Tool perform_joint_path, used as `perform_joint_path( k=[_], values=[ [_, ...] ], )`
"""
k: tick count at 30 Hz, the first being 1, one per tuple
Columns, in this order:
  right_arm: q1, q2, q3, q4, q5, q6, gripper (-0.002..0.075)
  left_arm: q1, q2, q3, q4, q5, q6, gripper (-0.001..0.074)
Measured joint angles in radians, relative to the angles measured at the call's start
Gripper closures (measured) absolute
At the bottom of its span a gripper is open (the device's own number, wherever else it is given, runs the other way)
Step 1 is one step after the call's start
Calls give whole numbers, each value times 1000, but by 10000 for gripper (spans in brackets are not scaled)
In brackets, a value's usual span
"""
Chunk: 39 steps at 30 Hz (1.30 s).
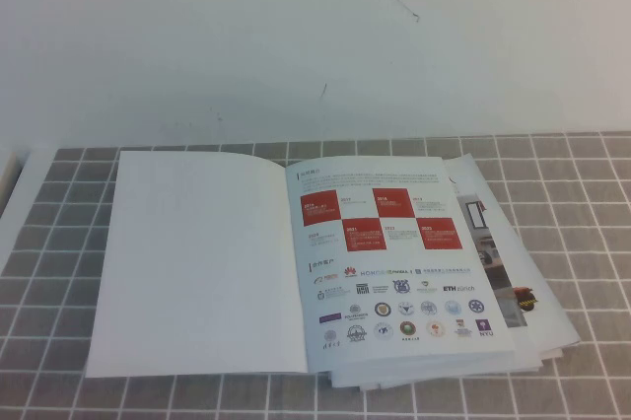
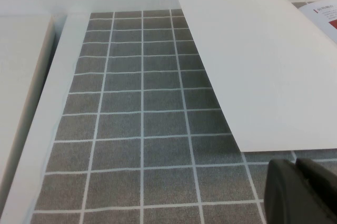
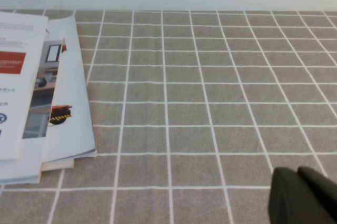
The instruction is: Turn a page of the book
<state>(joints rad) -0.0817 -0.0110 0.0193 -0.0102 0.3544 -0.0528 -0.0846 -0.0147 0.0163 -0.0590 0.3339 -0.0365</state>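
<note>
The book lies open and flat on the grey checked cloth covering the surface, its left side a blank white sheet and its right side the page with red-and-white blocks above rows of small logos. Loose photo-printed sheets stick out from under its right edge. The left pincer hovers near the book's left corner, the right pincer over bare cloth to the book's right; both are closed and hold nothing.
</note>
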Motion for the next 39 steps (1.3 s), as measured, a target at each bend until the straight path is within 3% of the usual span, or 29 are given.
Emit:
perform_joint_path(
  k=[34, 39],
  values=[
    [0, 0, 0, 0, -2, 0, 728, 0, 0, 0, 0, -4, 0, 738],
    [0, 0, 9, 10, -91, 0, 728, 0, 0, 6, 17, -97, 0, 738]
  ],
)
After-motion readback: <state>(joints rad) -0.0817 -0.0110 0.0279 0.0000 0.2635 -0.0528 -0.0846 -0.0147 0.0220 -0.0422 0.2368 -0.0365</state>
